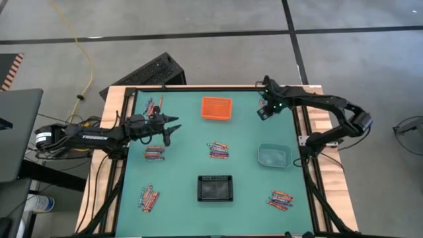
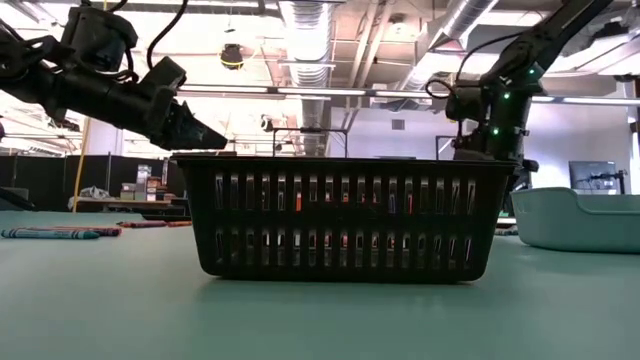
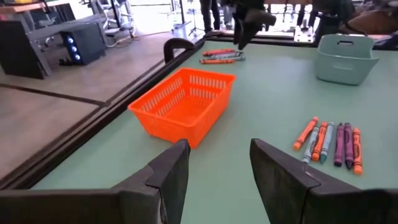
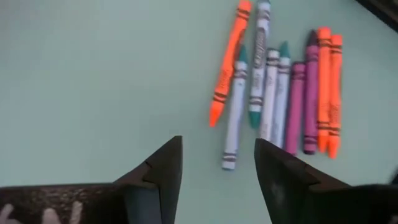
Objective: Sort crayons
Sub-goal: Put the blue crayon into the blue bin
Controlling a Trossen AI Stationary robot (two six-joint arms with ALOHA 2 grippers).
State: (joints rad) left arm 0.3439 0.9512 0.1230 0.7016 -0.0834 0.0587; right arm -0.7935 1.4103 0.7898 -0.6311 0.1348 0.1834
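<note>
Right pincer (image 1: 265,110) is hanging open and empty over the far right corner of the bench (image 1: 248,192), just right of the orange bin (image 1: 217,108). Its wrist view is showing a fan of crayons (image 4: 280,93) right ahead of its fingers (image 4: 163,169): orange, white-wrapped teal and purple, all lying loose on the bench, none touched.

Left pincer (image 1: 173,127) is also hanging open and empty, over the left middle of the bench and pointing toward the centre. It is looking past the orange bin (image 3: 183,104) at the centre group of crayons (image 3: 331,140), with the teal bin (image 3: 346,58) farther off.

Progress is looking close to zero. Mixed groups are still lying out:
- far left, by the bench edge (image 1: 154,104)
- left middle, just under the left pincer (image 1: 154,153)
- centre (image 1: 219,151)
- near left (image 1: 149,198)
- near right (image 1: 280,199)

Orange bin and teal bin (image 1: 274,156) are looking empty from above. The black bin (image 1: 215,188) probably is too, though its dark mesh is making that hard to tell; the colour flecks through its slots in the low view (image 2: 340,215) may be crayons behind it.

Left to do: essentially everything, each group picked apart by colour and dropped in bins. Right pincer seems about to start on the group under it.
</note>
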